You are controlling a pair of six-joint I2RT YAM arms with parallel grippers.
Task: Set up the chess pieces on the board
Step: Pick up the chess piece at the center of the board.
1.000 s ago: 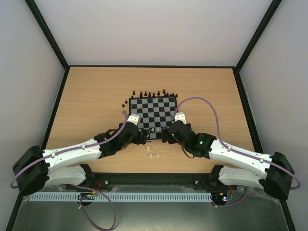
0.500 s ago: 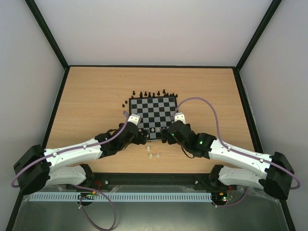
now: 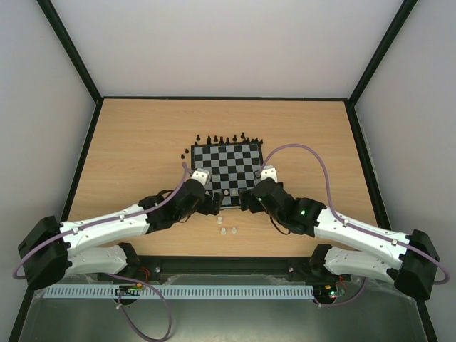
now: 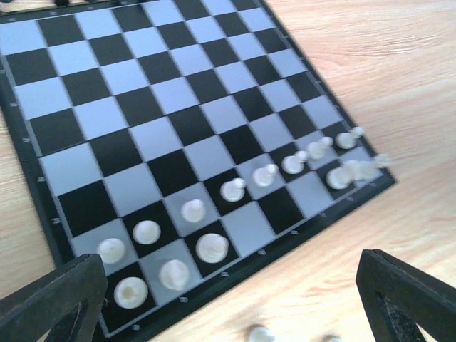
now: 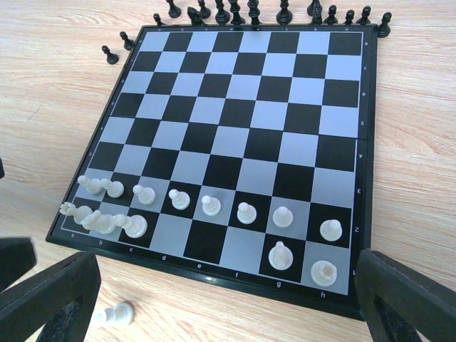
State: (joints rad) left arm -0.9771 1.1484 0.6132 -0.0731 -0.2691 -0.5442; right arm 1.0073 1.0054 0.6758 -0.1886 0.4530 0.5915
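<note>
I have both arms stretched in over the near edge of the board (image 3: 228, 160), which lies flat in the middle of the wooden table (image 3: 128, 142). The left gripper (image 3: 213, 203) has its jaws spread wide and holds nothing. The right gripper (image 3: 246, 202) is just as wide and also empty. White pawns (image 5: 211, 205) run across the second row. More white pieces (image 5: 280, 255) sit at both ends of the nearest row, the left cluster standing upright. Other white pieces (image 3: 222, 219) stand on the table just in front of the board. The black pieces (image 5: 235, 13) line its far edge, off the board, with two black pawns (image 5: 108, 54) near the far left corner.
</note>
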